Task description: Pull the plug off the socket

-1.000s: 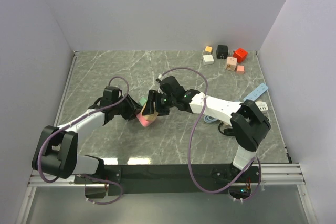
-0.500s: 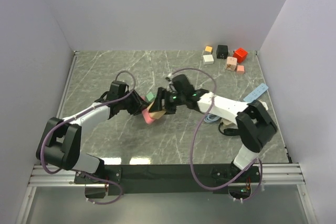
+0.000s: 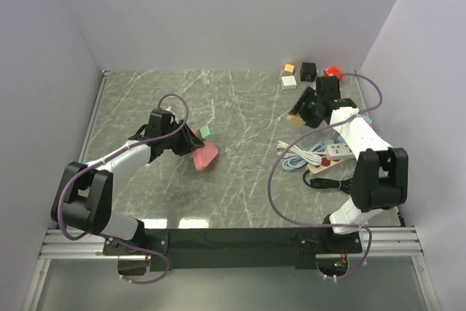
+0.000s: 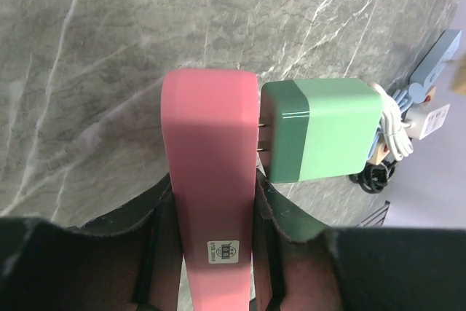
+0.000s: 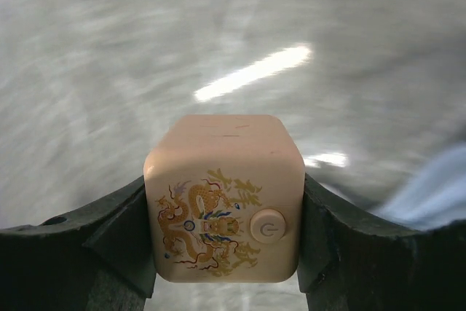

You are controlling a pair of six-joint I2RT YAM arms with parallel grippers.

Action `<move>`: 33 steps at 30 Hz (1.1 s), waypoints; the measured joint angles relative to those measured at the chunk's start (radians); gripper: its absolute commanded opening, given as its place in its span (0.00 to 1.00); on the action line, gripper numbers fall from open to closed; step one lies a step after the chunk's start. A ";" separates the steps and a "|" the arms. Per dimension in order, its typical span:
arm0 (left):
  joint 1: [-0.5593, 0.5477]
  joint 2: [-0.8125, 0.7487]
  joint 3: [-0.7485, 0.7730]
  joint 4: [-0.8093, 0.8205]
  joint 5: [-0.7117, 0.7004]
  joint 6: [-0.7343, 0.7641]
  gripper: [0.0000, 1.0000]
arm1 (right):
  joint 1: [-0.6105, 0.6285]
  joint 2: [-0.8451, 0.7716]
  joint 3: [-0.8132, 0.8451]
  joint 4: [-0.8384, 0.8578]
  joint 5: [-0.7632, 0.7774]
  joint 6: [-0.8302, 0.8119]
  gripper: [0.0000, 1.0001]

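Observation:
My left gripper is shut on a pink socket block in the middle-left of the table. In the left wrist view the pink block stands between my fingers. A green plug sits in its right side with its metal prongs partly showing; from above the green plug is behind the block. My right gripper is at the back right, well away from the socket. It is shut on a peach cube plug with a dragon print and a power button, held off the table.
Small white, orange, black and red cubes lie at the back right. A white power strip with coiled white cable and a black cable lies at the right.
My right gripper has come away from the pink socket with the peach cube plug and swung to the back right. My left gripper keeps hold of the socket, with the green plug on it.

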State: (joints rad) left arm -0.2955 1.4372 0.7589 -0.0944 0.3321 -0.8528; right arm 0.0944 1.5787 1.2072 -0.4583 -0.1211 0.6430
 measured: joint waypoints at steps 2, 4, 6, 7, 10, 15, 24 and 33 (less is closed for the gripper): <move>0.000 0.000 0.003 -0.002 0.001 0.014 0.01 | -0.038 0.029 -0.016 -0.047 0.063 0.016 0.00; 0.000 0.001 0.012 -0.015 0.000 0.033 0.01 | -0.076 0.055 -0.037 -0.073 0.099 0.035 0.00; 0.001 0.008 0.026 -0.030 0.002 0.048 0.01 | -0.100 0.087 -0.036 -0.077 0.121 0.056 0.00; 0.002 0.017 0.037 -0.036 0.003 0.055 0.01 | -0.106 0.106 -0.027 -0.071 0.121 0.068 0.00; 0.003 0.029 0.048 -0.038 0.010 0.063 0.01 | -0.113 0.184 0.033 -0.037 0.106 0.111 0.00; 0.009 0.045 0.048 -0.021 0.047 0.071 0.01 | -0.118 0.378 0.219 0.066 0.084 0.223 0.56; 0.001 0.056 0.049 -0.007 0.085 0.078 0.01 | -0.135 0.513 0.342 0.204 0.024 0.374 0.94; -0.020 0.080 0.060 0.004 0.117 0.080 0.01 | -0.155 0.171 0.211 0.210 -0.034 0.293 0.97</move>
State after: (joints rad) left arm -0.3153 1.5173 0.8192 -0.0906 0.4492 -0.7727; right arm -0.0608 1.7496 1.4178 -0.2481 -0.1555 0.9356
